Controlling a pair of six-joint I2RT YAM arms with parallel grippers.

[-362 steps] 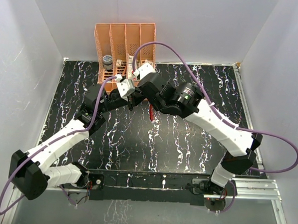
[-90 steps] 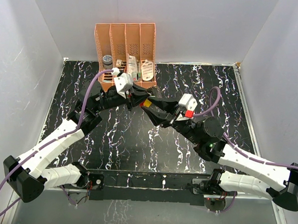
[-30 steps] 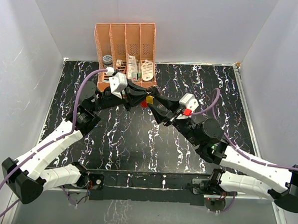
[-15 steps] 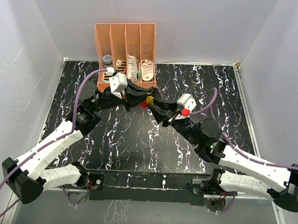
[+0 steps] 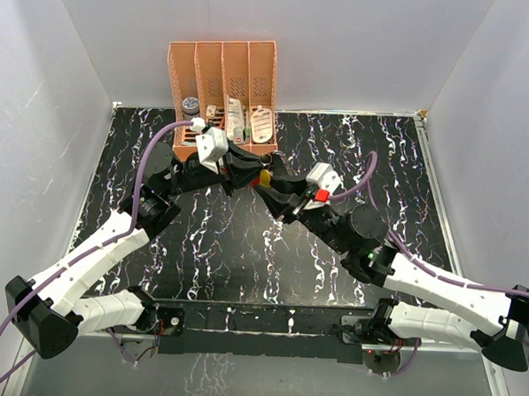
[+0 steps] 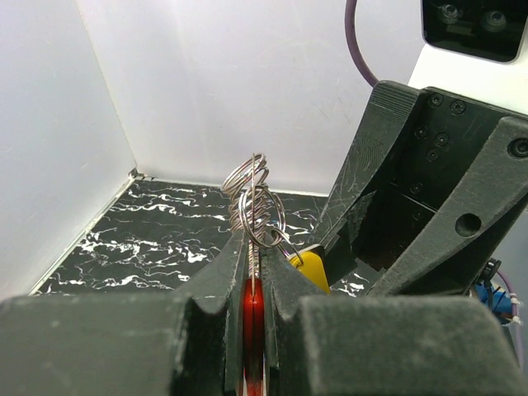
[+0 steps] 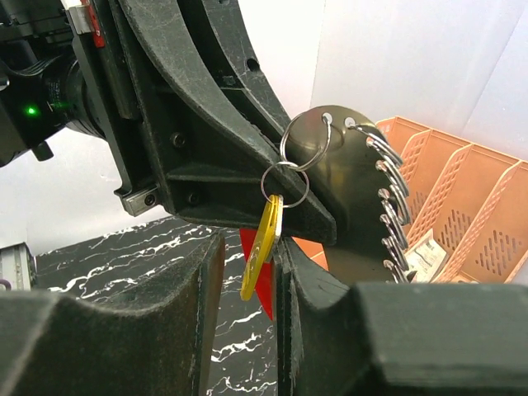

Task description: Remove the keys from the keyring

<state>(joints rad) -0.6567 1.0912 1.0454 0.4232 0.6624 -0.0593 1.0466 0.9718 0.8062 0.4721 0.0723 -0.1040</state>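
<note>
My left gripper (image 6: 254, 247) is shut on the red-and-white tag (image 6: 252, 318), held edge-on, and the keyring's wire coils (image 6: 256, 202) stand up above its fingertips. A small yellow key (image 7: 264, 247) hangs from a little ring (image 7: 285, 183) linked to the keyring. It dangles between the fingers of my right gripper (image 7: 247, 256). The key rests against the right finger (image 7: 290, 276), and a gap shows on its other side. From above, the two grippers meet tip to tip over the mat, left gripper (image 5: 248, 173) and right gripper (image 5: 269, 192), with the key (image 5: 266, 177) between them.
An orange rack (image 5: 224, 80) with several compartments holding small items stands at the back of the black marbled mat (image 5: 244, 250), just behind the grippers. White walls enclose the table on three sides. Purple cables loop off both arms.
My right gripper's jaws have opened wider and are now closing around the hanging key, and the right arm has shifted slightly left toward the left gripper. The left gripper still holds the tag in place.
</note>
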